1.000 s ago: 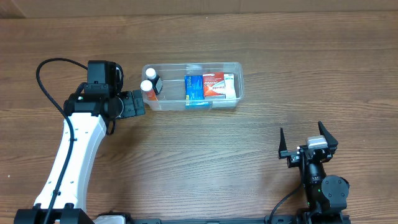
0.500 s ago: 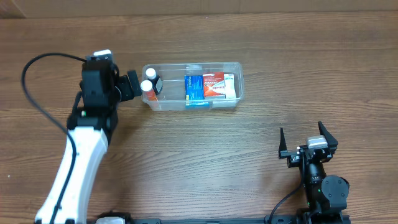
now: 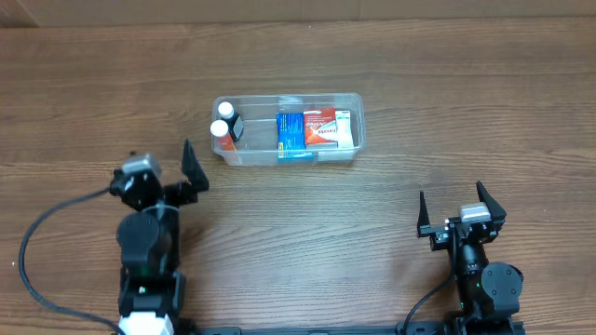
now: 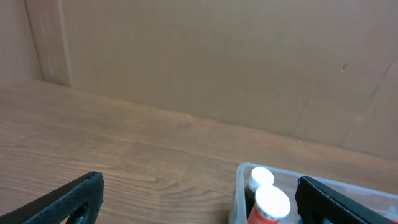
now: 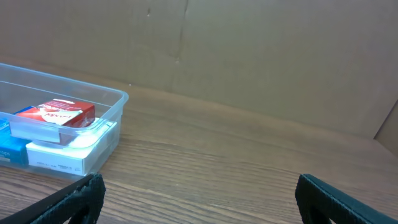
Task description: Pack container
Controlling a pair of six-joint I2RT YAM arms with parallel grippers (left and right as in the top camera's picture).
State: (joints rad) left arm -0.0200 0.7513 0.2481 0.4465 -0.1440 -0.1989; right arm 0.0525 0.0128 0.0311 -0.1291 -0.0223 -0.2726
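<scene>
The clear container point(image 3: 359, 140) lies at the back centre of the table. It holds two white-capped bottles point(image 3: 222, 130) at its left end, a blue box point(image 3: 291, 133), a red box point(image 3: 319, 127) and a white box point(image 3: 344, 128). My left gripper point(image 3: 154, 167) is open and empty, in front of and left of the container. The left wrist view shows the bottles point(image 4: 268, 204) and the container's corner point(image 4: 239, 171) between its fingers point(image 4: 199, 205). My right gripper point(image 3: 453, 197) is open and empty at the front right. The right wrist view shows the container point(image 5: 115, 121) at the left.
A brown cardboard wall point(image 4: 217, 56) stands behind the table. The same wall point(image 5: 249, 50) shows in the right wrist view. Bare wood tabletop point(image 3: 317, 233) lies between the two arms.
My left arm has pulled back from the container's left end to the front left of the table. The right arm has not moved.
</scene>
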